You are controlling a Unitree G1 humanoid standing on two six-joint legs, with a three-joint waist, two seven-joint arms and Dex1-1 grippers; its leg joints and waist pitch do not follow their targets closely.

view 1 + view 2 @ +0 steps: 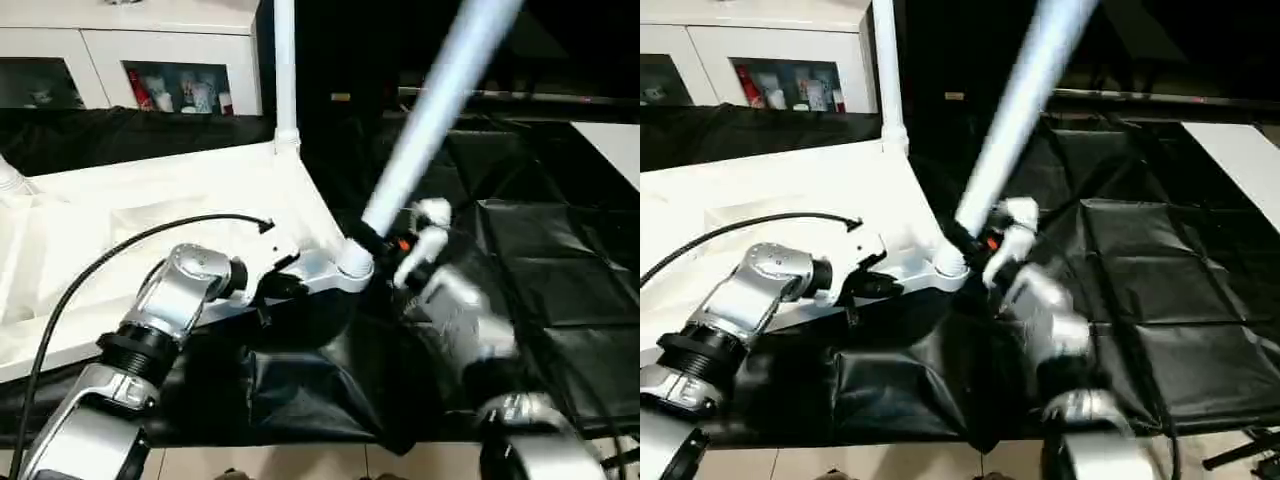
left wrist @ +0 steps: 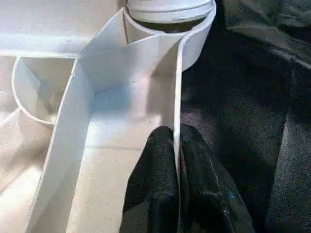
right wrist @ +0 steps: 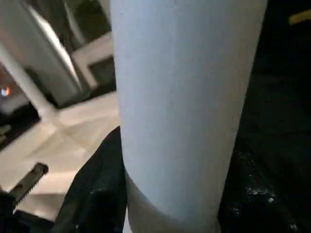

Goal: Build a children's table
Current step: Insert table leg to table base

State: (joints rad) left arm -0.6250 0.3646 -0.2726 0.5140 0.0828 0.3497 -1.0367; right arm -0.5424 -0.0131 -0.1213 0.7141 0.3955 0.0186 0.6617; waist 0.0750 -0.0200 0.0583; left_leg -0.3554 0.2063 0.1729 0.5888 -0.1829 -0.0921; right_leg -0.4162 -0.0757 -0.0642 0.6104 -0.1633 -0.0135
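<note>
We pinch the thin rim wall of the upturned table top [image 1: 150, 210] with our left gripper [image 2: 176, 160]. Our right gripper [image 1: 385, 250] grasps a tilted leg [image 1: 430, 120] near its lower end, just above the near corner socket [image 1: 354, 262]. Another leg [image 1: 285, 70] stands upright in the far corner.

head cams fwd-down over table top [image 1: 150, 200]; wrist cams close-up
</note>
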